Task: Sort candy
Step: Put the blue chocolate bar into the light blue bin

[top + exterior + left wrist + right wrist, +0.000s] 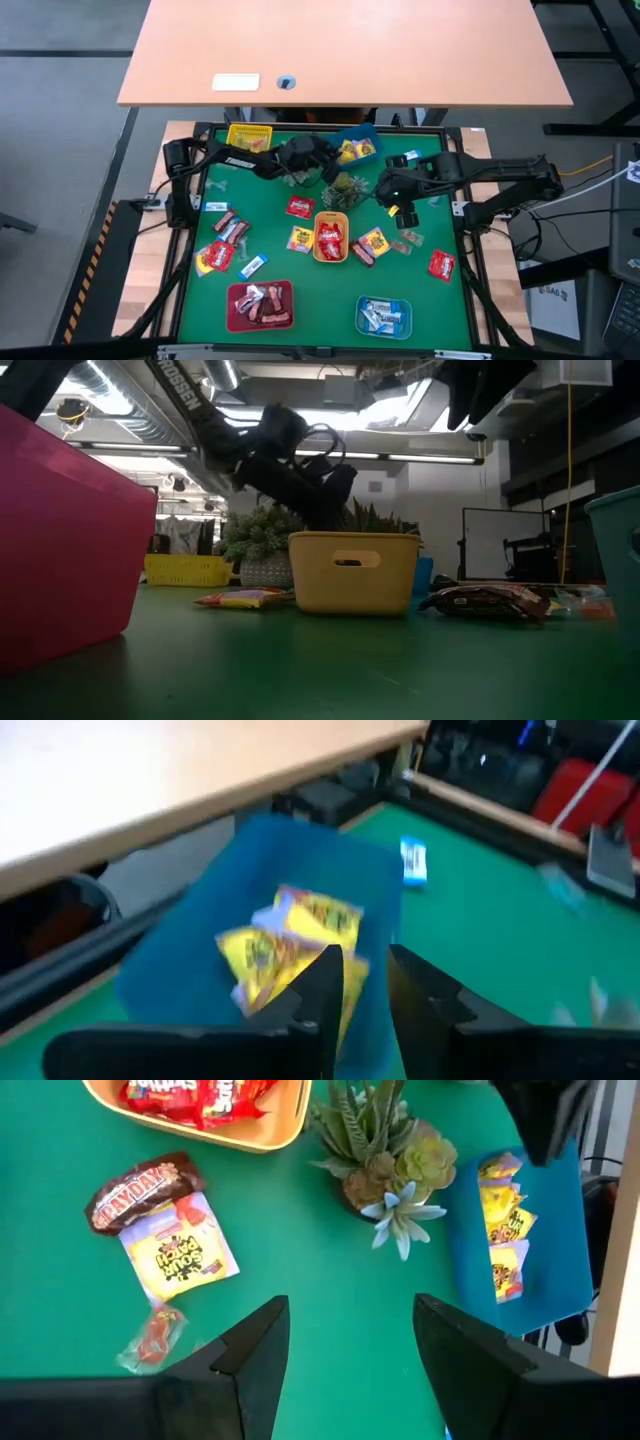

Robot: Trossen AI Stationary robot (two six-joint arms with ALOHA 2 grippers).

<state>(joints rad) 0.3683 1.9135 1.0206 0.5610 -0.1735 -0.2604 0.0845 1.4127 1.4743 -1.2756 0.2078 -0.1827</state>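
Observation:
My left gripper (365, 990) hovers just over the blue tray (190, 950) at the mat's far edge. It is open by a narrow gap with nothing between its fingers. Yellow candy (295, 930) lies in that tray (357, 147), right below the fingertips. My right gripper (350, 1350) is half open above the green mat, right of centre (400, 208), and holds nothing. Below it lie a yellow candy packet (178, 1250), a brown bar (140, 1188) and a small red sweet (155, 1335). More candy lies loose on the mat at the left (225, 240) and right (441, 264).
A tan tray (331, 237) with red candy stands mid-mat, and a spiky plant (345, 188) stands between it and the blue tray. There is a yellow tray (249, 136) at the far left, a red tray (260, 305) near the front and a light blue tray (384, 316) at the front right. A wooden desk (340, 50) lies beyond the far edge.

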